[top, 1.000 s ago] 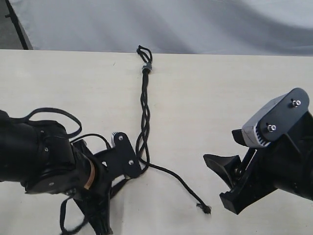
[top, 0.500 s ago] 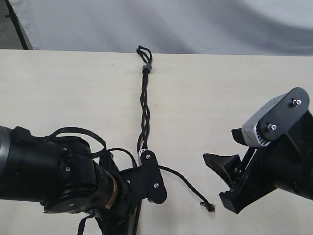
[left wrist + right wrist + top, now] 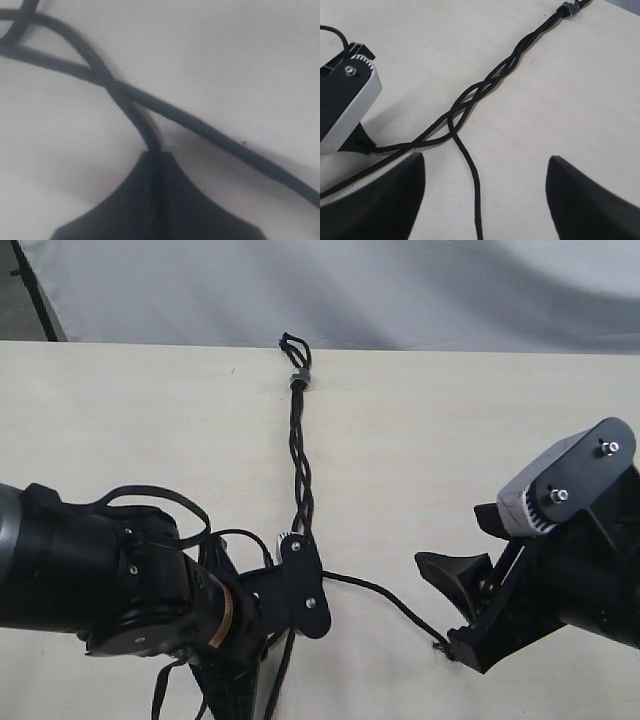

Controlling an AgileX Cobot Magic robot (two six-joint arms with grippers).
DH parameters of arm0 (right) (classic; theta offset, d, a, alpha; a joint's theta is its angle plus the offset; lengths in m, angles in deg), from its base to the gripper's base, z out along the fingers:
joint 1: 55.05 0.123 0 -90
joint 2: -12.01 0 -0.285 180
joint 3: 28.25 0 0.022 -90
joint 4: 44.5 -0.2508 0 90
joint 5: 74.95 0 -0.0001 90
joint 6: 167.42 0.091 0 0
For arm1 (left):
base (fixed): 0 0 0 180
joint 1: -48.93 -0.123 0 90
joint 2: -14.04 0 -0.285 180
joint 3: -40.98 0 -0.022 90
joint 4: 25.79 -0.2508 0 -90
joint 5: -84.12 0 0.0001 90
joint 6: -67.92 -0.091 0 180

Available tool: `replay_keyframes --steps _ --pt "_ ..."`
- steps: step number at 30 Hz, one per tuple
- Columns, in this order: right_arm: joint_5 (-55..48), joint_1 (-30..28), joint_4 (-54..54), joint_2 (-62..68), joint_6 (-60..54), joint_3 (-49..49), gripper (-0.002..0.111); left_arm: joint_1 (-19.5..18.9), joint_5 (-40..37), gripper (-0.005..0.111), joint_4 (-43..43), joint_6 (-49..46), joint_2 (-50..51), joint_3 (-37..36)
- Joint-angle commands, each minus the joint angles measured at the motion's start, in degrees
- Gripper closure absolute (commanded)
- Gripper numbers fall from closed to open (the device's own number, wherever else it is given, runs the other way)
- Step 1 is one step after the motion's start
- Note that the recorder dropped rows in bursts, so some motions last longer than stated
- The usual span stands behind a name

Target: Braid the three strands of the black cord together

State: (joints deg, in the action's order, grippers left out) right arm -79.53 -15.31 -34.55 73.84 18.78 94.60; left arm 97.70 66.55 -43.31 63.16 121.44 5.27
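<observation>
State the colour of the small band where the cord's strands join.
Grey: the band wraps the black cord just below its loop; clearest in the exterior view.

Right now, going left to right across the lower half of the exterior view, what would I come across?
left gripper, jaws shut on one strand → loose strand → right gripper, jaws open

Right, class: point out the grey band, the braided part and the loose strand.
Grey band (image 3: pixel 299 379), exterior view, its middle.
Braided part (image 3: pixel 298 455), exterior view, midway along.
Loose strand (image 3: pixel 383 595), exterior view, mid-length.
</observation>
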Motion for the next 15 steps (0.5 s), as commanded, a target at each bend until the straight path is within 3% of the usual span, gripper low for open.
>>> replay_keyframes --steps 1,6,9,11,12,15 --pt "0.1 -0.3 0.4 -0.4 0.4 -0.2 0.043 -0.9 -0.2 0.107 0.2 0.1 0.4 0.0" --pt "0.1 -0.3 0.4 -0.4 0.4 -0.2 0.043 -0.9 -0.1 0.107 0.2 1.7 0.4 0.0" --pt "0.1 -0.3 0.4 -0.4 0.4 -0.2 0.043 -0.9 0.1 0.099 0.2 2.9 0.4 0.0" --pt "0.1 -0.3 0.4 -0.4 0.4 -0.2 0.043 -0.9 0.3 0.085 0.2 4.1 0.4 0.0" --pt "0.1 -0.3 0.4 -0.4 0.4 -0.2 0.043 -0.9 0.7 0.067 0.2 5.1 0.4 0.0" --pt "0.1 -0.3 0.4 -0.4 0.4 -0.2 0.043 -0.9 1.1 0.048 0.2 6.1 0.4 0.0"
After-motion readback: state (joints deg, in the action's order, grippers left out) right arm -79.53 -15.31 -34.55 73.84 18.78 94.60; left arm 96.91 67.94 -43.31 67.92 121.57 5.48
